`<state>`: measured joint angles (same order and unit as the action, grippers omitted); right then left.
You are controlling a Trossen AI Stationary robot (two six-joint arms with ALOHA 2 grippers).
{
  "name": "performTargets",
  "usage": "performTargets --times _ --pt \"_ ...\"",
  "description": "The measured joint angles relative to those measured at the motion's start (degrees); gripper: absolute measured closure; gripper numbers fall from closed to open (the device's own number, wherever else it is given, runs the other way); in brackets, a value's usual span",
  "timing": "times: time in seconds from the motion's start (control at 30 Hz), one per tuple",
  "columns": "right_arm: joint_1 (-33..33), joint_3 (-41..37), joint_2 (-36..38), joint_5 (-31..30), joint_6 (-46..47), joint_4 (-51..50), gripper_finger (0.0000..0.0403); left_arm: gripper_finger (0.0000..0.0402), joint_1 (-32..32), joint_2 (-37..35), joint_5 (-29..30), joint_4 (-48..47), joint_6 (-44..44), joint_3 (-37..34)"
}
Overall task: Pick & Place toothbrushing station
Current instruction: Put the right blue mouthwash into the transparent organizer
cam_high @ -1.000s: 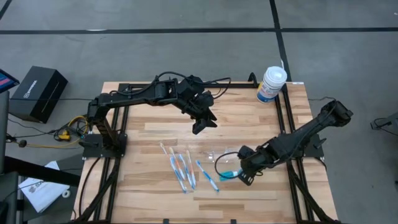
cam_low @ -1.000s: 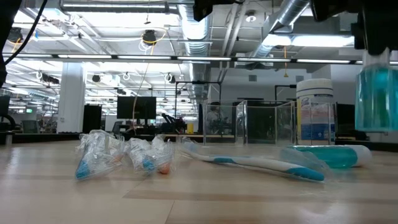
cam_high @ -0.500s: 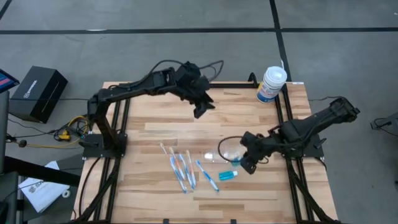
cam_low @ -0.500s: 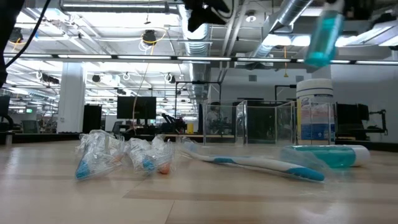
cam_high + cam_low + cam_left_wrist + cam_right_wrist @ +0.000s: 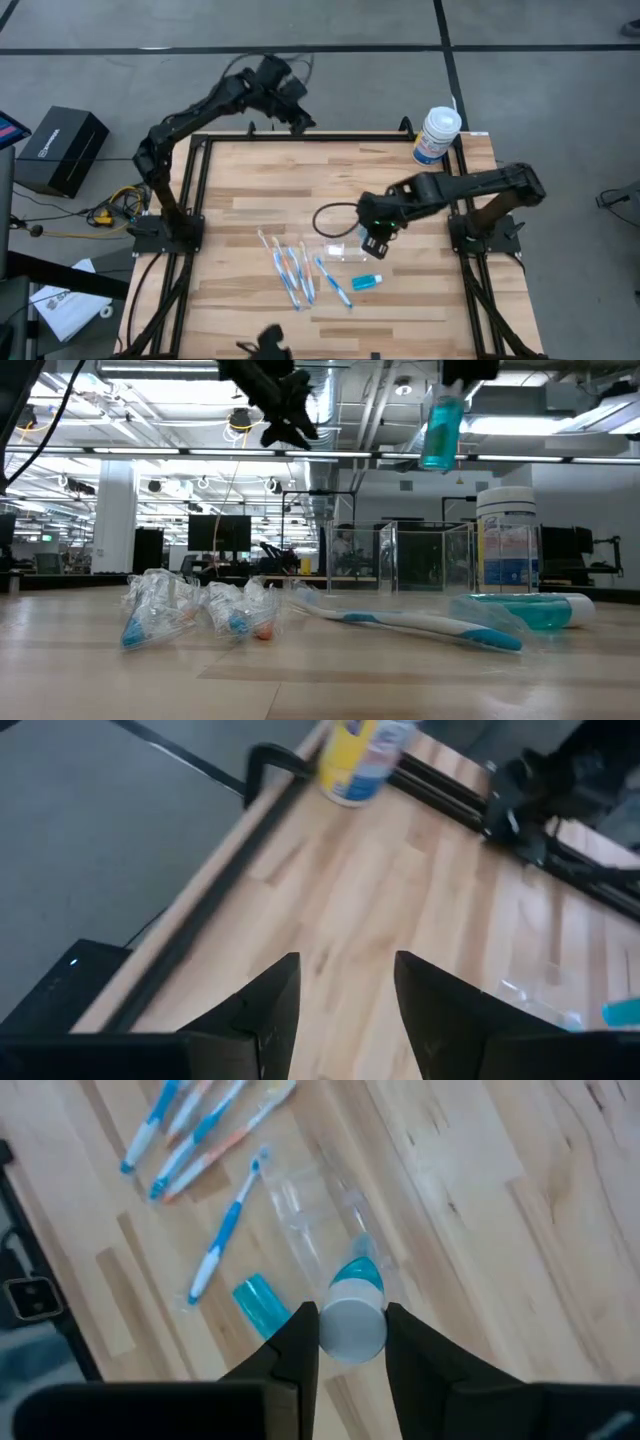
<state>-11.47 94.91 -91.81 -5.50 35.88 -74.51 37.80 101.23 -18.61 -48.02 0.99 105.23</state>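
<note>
The clear plastic toothbrushing station lies on the wooden table, right of the toothbrushes; it also shows in the right wrist view and the low view. My right gripper hangs above it, shut on a small teal bottle with a white cap. My left gripper is open and empty, raised over the table's far edge; the left wrist view shows the gap between its fingers. My right gripper pinches the teal bottle's white cap end between its two fingers, which point down from above. The teal body hangs below the fingers, slightly tilted, lifted clear of the table above the clear station.
A second teal tube lies just near of the station. Wrapped toothbrushes and one loose blue one lie left of it. A white blue-labelled canister stands at the far right corner. A black frame rail edges the table.
My right gripper has risen with the teal bottle and gone toward the table's left and far side, from beside the lying tube to above the clear station. My left gripper has drawn back from over the table's middle to its far edge.
</note>
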Motion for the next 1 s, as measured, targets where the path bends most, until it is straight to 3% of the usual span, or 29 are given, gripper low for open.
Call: performTargets --times 0.23,0.57,1.0 --pt "4.9 4.3 -5.7 3.9 -6.2 -1.4 0.0322 0.0243 5.7 0.0 -5.3 0.8 -2.2 -4.4" --pt "6.4 4.7 -10.5 7.3 -8.5 1.8 0.0322 0.0243 5.7 0.0 -8.4 5.9 -5.1 -15.2" --pt "6.0 4.1 -10.8 7.9 -7.4 4.8 0.0321 0.0243 6.5 0.0 -9.0 9.9 -5.1 -18.2"
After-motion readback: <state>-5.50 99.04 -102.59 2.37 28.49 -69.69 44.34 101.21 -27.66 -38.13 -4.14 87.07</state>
